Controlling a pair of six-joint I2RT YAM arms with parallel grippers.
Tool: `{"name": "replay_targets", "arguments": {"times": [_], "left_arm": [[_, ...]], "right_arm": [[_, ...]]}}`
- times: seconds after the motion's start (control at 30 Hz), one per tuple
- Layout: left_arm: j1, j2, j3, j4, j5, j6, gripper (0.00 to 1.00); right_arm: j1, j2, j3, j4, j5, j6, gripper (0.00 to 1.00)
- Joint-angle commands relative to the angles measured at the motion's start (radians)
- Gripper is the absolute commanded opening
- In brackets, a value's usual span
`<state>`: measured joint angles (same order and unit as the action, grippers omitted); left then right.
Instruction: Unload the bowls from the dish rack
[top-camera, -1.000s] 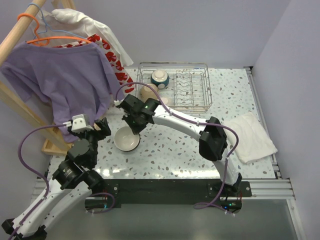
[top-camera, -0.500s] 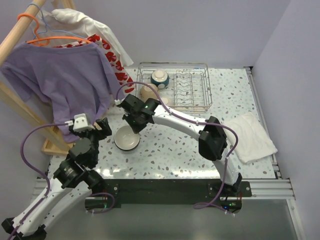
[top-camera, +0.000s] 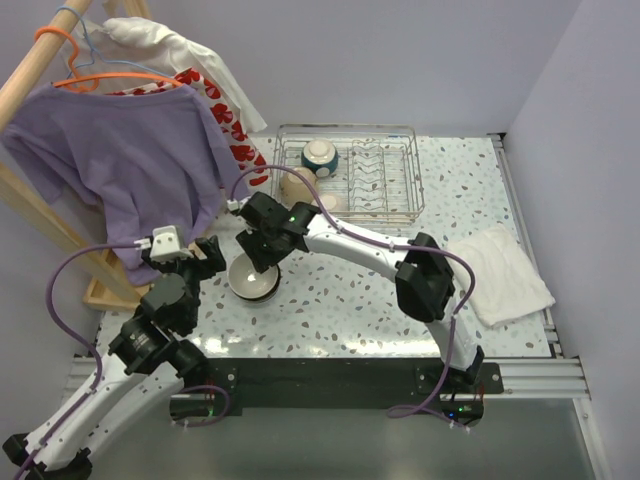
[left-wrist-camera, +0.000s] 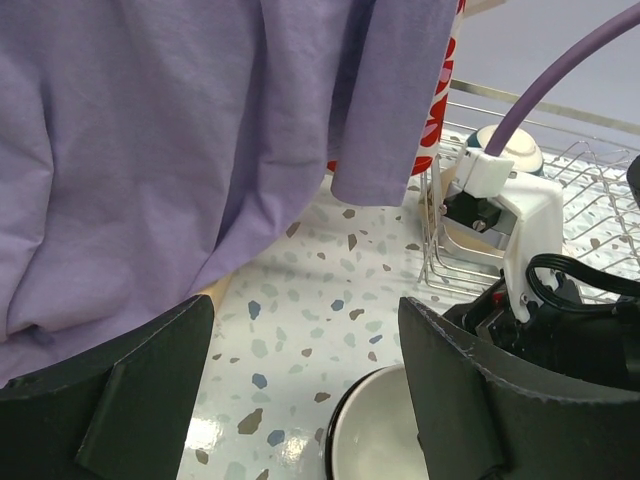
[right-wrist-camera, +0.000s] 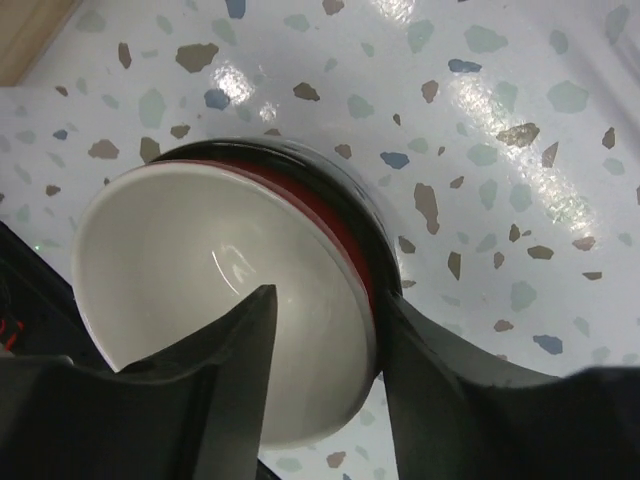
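My right gripper (right-wrist-camera: 325, 305) is down over the red bowl (right-wrist-camera: 200, 260), which sits upright on the table (top-camera: 340, 290) in front of the rack (top-camera: 400, 135), close to its near left corner but apart from it. My jaws there are parted, one finger inside the bowl and one outside, astride the rim. Pale glaze shows between the inner finger and the wall, so I judge that I am not clamping it and that the table carries it. That makes one bowl out and set down, the only one I can find outside the rack. Two are plainly left inside, both at the left end: the teal-and-white bowl (top-camera: 320, 155) toward the back and the tan bowl (top-camera: 296, 185) nearer me. A pale round shape just right of the tan bowl, half hidden by my forearm, may be a third, but I cannot tell. I see no other bowls; the shirt (top-camera: 120, 150) hanging at the left could hide some. My left gripper (left-wrist-camera: 305, 320) is held well above the table just left of the red bowl, jaws wide apart and holding nothing. By my reckoning the job is early: most of the unloading is left, and the next step is to lift my right arm off this bowl and reach back into the rack's left end.
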<state>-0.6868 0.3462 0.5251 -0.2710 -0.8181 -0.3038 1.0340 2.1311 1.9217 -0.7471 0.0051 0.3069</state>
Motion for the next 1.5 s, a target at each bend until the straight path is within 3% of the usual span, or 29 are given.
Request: {"name": "replay_targets", "arguments": {"times": [0.0,0.37,0.73,1.07,1.47], "left_arm": [[0.007,0.011,0.0,0.027,0.004,-0.005,0.8],[0.007,0.05,0.0,0.035,0.043,0.005,0.8],[0.007,0.141,0.003,0.075,0.169,0.035,0.8],[0.007,0.468,0.222,0.009,0.33,0.049,0.81],[0.007,0.884,0.539,-0.036,0.442,0.072,0.82]], "right_arm": [[0.001,-0.085,-0.032,0.066,0.024,0.008,0.53],[-0.011,-0.266,-0.162,0.15,0.099,0.029,0.74],[-0.155,-0.516,-0.392,0.233,0.056,0.07,0.91],[-0.373,-0.77,-0.736,0.33,0.015,0.084,0.93],[-0.52,-0.886,-0.875,0.38,0.01,0.044,0.93]]}}
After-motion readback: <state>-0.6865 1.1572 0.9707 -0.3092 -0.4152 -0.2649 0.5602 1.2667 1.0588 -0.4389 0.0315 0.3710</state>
